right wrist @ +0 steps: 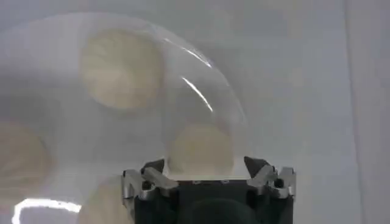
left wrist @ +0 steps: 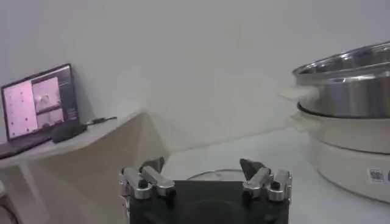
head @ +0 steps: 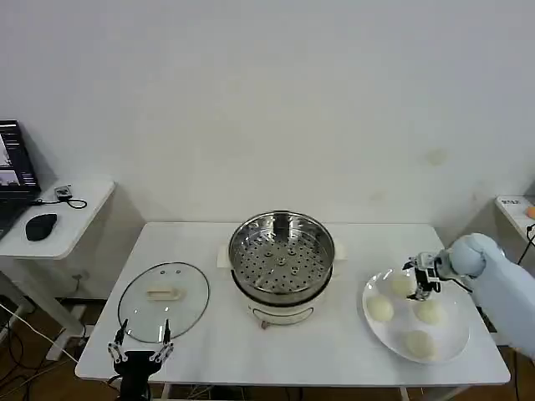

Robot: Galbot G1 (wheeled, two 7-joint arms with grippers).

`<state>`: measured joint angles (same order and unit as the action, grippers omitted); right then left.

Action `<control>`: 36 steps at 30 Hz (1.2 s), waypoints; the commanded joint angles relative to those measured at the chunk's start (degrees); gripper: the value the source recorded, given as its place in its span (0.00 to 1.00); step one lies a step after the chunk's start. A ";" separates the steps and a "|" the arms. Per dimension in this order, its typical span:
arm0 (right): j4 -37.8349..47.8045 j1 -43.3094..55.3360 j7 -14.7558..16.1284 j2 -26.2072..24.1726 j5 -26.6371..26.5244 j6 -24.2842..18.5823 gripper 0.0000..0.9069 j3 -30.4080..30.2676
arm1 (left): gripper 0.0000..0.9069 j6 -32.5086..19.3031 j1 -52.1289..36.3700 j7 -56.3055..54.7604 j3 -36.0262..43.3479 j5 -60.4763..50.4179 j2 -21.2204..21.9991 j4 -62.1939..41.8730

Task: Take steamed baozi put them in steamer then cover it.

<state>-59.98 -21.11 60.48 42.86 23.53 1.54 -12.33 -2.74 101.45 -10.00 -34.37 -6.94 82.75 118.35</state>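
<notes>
A: Starting with the head view, the round shiny stainless-steel steamer (head: 282, 257) with its perforated floor stands mid-table on a white base, and it holds nothing yet. That makes sense, since the four small round cream-white steamed baozi (head: 380, 308) lie on the flat white plate (head: 451, 342) to its right.

B: And the right gripper (head: 420, 280)?

A: It hangs over the far side of the plate, above the rear bun, its fingers spread with nothing between them. I judge it is lining up for the first pick.

B: Why is the lid off to the side?

A: The round clear glass cover (head: 164, 302) with metal rim and white rectangular handle lies flat on the table left of the steamer, leaving the basket free for loading. The left gripper (head: 140, 344) waits just at its near edge, fingers apart, probably because covering comes last.

B: What does the left wrist view add?

A: The left gripper (left wrist: 205, 176) sits low by the table, jaws wide and empty. The steamer (left wrist: 347, 79) rises off to one side, and a laptop (left wrist: 36, 106) and mouse (left wrist: 67, 131) rest on a small side desk beyond.

B: And the right wrist view?

A: The right gripper (right wrist: 207, 173) looks down on the plate (right wrist: 256, 91) with one baozi (right wrist: 201, 149) directly between its parted fingers but not yet touched. Straddling the bun so should let the fingers close evenly on its soft sides.
</notes>
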 commanded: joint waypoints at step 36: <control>-11.84 40.33 2.83 -3.05 -23.17 3.64 0.80 -28.99 | 1.00 0.28 1.07 -0.59 -0.78 0.77 -1.46 1.43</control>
<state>-70.72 6.14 63.18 37.52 5.42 4.34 -31.78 -2.39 101.65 -10.52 -34.54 -6.43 81.42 119.40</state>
